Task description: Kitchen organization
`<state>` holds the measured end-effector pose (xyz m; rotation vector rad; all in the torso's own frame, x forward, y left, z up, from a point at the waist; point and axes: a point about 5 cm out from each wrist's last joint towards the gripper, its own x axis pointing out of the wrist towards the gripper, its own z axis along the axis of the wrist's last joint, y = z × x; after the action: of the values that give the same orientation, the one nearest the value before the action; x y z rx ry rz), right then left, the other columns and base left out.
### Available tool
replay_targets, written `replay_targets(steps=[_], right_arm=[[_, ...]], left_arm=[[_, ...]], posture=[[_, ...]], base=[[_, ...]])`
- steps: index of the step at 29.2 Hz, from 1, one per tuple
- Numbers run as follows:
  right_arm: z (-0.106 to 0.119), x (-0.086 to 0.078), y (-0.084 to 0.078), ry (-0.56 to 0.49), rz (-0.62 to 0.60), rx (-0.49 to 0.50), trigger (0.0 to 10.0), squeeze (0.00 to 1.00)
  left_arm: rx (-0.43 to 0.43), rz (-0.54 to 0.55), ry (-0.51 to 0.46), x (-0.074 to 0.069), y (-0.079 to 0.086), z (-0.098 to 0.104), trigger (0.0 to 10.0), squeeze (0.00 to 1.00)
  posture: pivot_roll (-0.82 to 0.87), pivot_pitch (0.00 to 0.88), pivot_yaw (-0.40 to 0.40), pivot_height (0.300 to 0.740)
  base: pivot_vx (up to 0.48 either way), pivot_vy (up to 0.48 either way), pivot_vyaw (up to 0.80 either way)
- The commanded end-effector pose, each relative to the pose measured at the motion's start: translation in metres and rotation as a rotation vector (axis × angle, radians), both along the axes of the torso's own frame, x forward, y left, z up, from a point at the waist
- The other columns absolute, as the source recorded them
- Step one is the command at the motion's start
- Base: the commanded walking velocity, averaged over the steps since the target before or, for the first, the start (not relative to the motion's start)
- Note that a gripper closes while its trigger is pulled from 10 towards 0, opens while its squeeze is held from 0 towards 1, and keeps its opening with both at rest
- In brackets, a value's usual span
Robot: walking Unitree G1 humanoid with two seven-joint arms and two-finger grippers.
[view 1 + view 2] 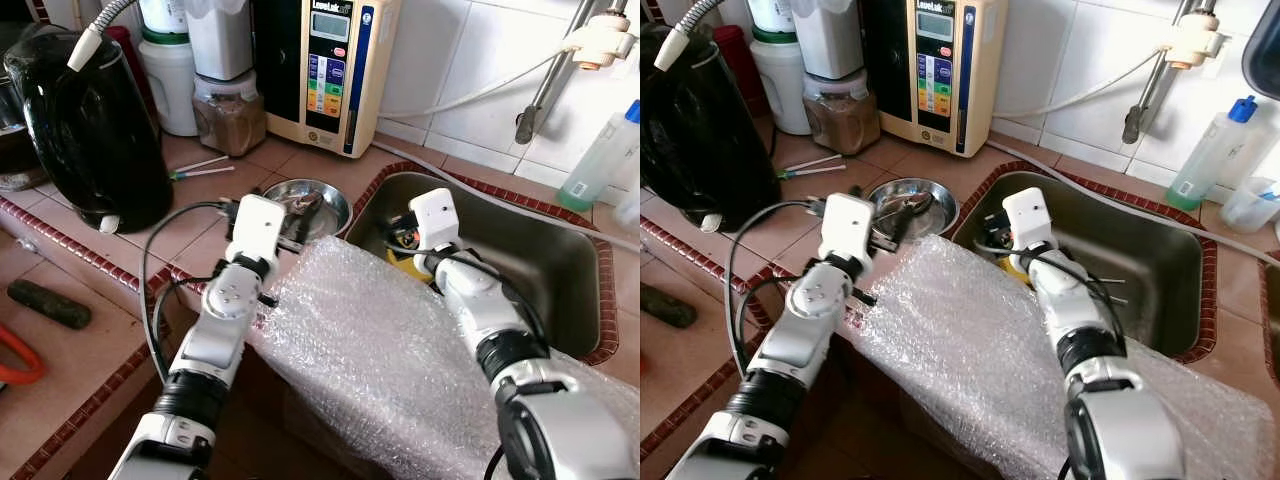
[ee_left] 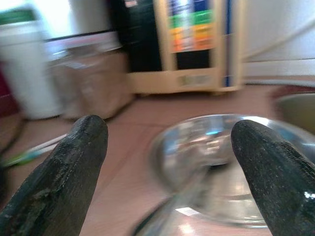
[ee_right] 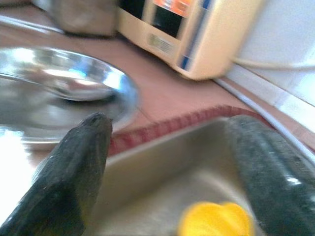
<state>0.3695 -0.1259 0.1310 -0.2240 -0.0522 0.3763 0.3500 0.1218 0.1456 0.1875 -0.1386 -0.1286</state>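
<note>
Fingers of both grippers stand wide, holding nothing. Head view: left gripper (image 1: 292, 213) hangs at the bowl (image 1: 322, 203)'s near-left rim, the nearer arm. Right wrist view: right gripper (image 3: 172, 167) over the sink (image 3: 162, 162), yellow thing (image 3: 215, 219) just ahead.

The table (image 1: 300, 160) was tiled in terracotta, with a sunken metal sink (image 1: 560, 270) set into it. On the tiles stood a black kettle (image 1: 85, 135), a white jar (image 1: 170, 85), a jar of brown powder (image 1: 228, 112) and a cream water machine (image 1: 325, 70) along the wall. A steel bowl (image 1: 335, 205) sat just beside the sink (something lay in it, unclear what). Bubble wrap (image 1: 380, 350) draped over the front edge.
</note>
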Motion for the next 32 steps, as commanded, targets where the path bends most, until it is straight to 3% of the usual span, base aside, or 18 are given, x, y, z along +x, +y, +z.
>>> replay_targets(steps=[1,6,8,9,11,12,15,19,20,21,22,23,25,27,32], right_arm=[[0.008,-0.001,0.004,-0.044,0.016,-0.008,10.0,1.0],[0.008,-0.009,0.013,-0.062,0.055,0.0,10.0,0.94],[0.009,-0.013,0.015,-0.075,0.075,0.005,10.0,0.86],[0.01,-0.015,0.016,-0.076,0.088,0.01,10.0,0.76],[0.005,-0.022,0.024,0.005,0.155,0.024,10.0,0.35],[0.005,-0.031,0.033,0.041,0.233,0.002,10.0,0.0],[0.011,-0.04,0.044,0.032,0.3,-0.028,10.0,0.0],[0.014,-0.041,0.047,0.04,0.301,-0.016,10.0,0.0],[0.014,-0.042,0.047,0.046,0.301,-0.013,10.0,0.0],[0.015,-0.042,0.048,0.043,0.304,-0.022,10.0,0.0],[0.018,-0.043,0.049,0.041,0.31,-0.036,10.0,0.0],[0.019,-0.043,0.049,0.042,0.317,-0.043,10.0,0.0],[0.02,-0.045,0.049,0.05,0.316,-0.071,10.0,0.0],[0.02,-0.045,0.048,0.057,0.312,-0.064,10.0,0.0],[0.024,-0.044,0.048,0.071,0.305,-0.063,10.0,0.0]], left_arm=[[0.001,0.04,-0.013,0.004,0.004,0.005,10.0,0.0],[-0.049,0.121,0.024,0.007,0.016,0.001,10.0,0.0],[-0.059,0.136,0.041,0.007,0.018,-0.001,10.0,0.0],[-0.071,0.139,0.054,0.008,0.018,-0.003,10.0,0.0],[-0.095,0.139,0.083,0.008,0.018,-0.008,10.0,0.0],[-0.101,0.135,0.098,0.008,0.018,-0.011,10.0,0.0],[-0.116,0.112,0.12,0.008,0.013,-0.015,10.0,0.0],[-0.15,0.084,0.156,0.008,0.005,-0.019,10.0,0.0],[-0.156,0.076,0.164,0.008,0.003,-0.02,9.6,0.0],[-0.161,0.071,0.165,0.008,0.002,-0.02,7.9,0.0],[-0.161,0.058,0.166,0.008,-0.001,-0.02,4.8,0.0],[-0.167,0.052,0.17,0.008,-0.002,-0.02,3.6,0.0],[-0.169,0.025,0.183,0.009,-0.005,-0.022,2.9,0.0],[-0.175,0.028,0.184,0.009,-0.005,-0.022,0.0,0.0],[-0.22,0.024,0.215,0.01,-0.006,-0.024,0.0,0.0]], posture=[[0.02,0.0,-0.013,0.74],[0.03,0.0,-0.014,0.74],[0.03,0.0,-0.014,0.74],[0.02,0.0,-0.013,0.74],[0.02,0.0,-0.01,0.74],[0.01,0.0,-0.006,0.74],[0.0,0.0,-0.002,0.74],[-0.01,0.0,-0.001,0.74],[-0.01,0.0,-0.001,0.74],[-0.01,0.0,-0.001,0.74],[-0.01,0.0,-0.002,0.74],[-0.01,0.0,-0.002,0.74],[-0.01,0.0,-0.003,0.74],[-0.01,0.0,-0.005,0.74],[-0.01,0.0,-0.009,0.74]], base=[[0.0,0.0,0.0],[0.0,0.0,0.0],[0.0,0.0,0.0],[0.0,0.0,0.0],[0.0,0.0,0.0],[0.0,0.0,0.0],[0.0,0.0,0.0],[0.0,0.0,0.0],[0.0,0.0,0.0],[0.0,0.0,0.0],[0.0,0.0,0.0],[0.0,0.0,0.0],[0.0,0.0,0.0],[0.0,0.0,0.0],[0.0,0.0,0.0]])
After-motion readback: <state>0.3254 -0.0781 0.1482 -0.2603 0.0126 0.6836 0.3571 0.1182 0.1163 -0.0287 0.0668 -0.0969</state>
